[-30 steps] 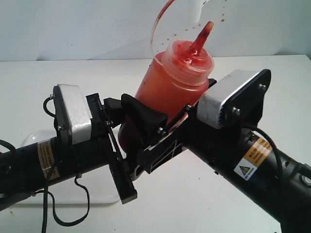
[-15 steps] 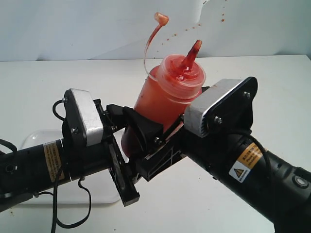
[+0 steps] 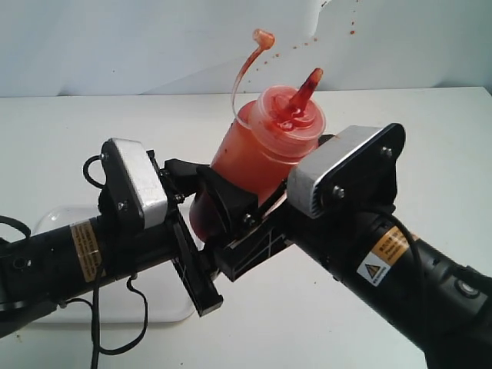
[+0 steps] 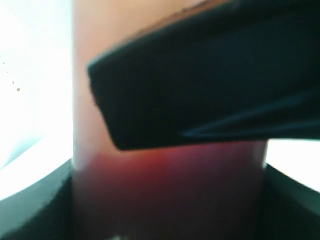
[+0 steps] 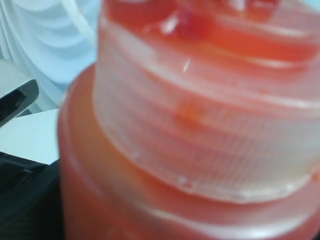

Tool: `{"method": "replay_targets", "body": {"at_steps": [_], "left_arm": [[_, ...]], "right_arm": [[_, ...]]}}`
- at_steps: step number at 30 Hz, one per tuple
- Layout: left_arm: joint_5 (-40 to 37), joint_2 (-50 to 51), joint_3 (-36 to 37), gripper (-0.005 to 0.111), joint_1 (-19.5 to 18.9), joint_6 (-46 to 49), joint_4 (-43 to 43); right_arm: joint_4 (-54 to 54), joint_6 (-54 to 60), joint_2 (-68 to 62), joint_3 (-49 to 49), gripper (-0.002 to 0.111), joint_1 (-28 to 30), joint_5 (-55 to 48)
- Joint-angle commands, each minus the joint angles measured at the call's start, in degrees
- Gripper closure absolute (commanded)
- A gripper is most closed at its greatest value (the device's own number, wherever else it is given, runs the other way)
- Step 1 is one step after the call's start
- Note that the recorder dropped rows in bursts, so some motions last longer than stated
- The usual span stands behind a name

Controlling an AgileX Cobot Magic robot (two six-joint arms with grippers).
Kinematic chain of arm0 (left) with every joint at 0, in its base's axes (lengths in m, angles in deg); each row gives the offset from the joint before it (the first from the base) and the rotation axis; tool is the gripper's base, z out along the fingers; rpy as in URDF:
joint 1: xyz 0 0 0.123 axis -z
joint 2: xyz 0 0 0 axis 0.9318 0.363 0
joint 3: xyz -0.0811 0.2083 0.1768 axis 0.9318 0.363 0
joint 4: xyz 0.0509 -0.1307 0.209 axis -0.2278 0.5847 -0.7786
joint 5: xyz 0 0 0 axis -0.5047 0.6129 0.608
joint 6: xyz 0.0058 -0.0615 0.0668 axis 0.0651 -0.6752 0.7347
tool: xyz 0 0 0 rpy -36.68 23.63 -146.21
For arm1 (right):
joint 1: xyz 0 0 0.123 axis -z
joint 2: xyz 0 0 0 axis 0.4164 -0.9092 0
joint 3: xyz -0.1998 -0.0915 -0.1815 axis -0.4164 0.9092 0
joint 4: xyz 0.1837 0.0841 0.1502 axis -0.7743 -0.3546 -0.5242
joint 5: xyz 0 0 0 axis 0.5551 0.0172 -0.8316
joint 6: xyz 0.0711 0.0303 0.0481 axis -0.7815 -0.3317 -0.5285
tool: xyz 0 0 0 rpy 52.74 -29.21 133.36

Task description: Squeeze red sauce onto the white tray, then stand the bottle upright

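Jaws on both my grippers are clamping the bottle (image 3: 257,157), spread fairly wide because its body is broad. My left gripper (image 3: 201,223) is pinching the darker lower end, and my right gripper (image 3: 277,192) is holding it higher up. Together they are carrying it off the table (image 3: 430,154), leaning, with the nozzle (image 3: 306,86) pointing up and to the far right and the cap (image 3: 264,36) curling above on its strap. I judge I am holding it ready to straighten and set down. The tray (image 3: 154,304) is lying at the near left, mostly behind my left arm, and I cannot tell whether sauce is sitting on it.
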Motion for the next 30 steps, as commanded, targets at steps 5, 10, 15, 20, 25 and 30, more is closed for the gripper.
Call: {"method": "replay_targets", "body": {"at_steps": [5, 10, 15, 20, 25, 30], "left_arm": [[7.6, 7.5, 0.2, 0.107, -0.8, 5.8, 10.9], [6.8, 9.6, -1.3, 0.107, -0.8, 7.8, 12.0], [-3.5, 11.1, -5.9, 0.107, -0.8, 7.4, 5.9], [-4.0, 12.0, -7.7, 0.107, -0.8, 5.8, 3.9], [-3.8, 12.0, -7.7, 0.107, -0.8, 6.3, 4.2], [-3.9, 12.0, -7.7, 0.107, -0.8, 6.3, 4.2]], "right_arm": [[-4.9, 2.5, -3.9, 0.2, 0.108, 0.6, 8.5], [-7.0, 2.5, -3.9, 0.2, 0.108, 0.6, 9.2], [-7.8, 5.4, -3.9, 0.2, 0.108, 0.6, 9.3], [-11.3, 7.4, -4.2, 0.2, 0.108, 0.6, 8.4], [-14.4, 9.2, -6.3, 0.2, 0.108, 0.8, 8.8], [-13.2, 9.2, -8.0, 0.2, 0.108, 0.8, 8.4]]}}
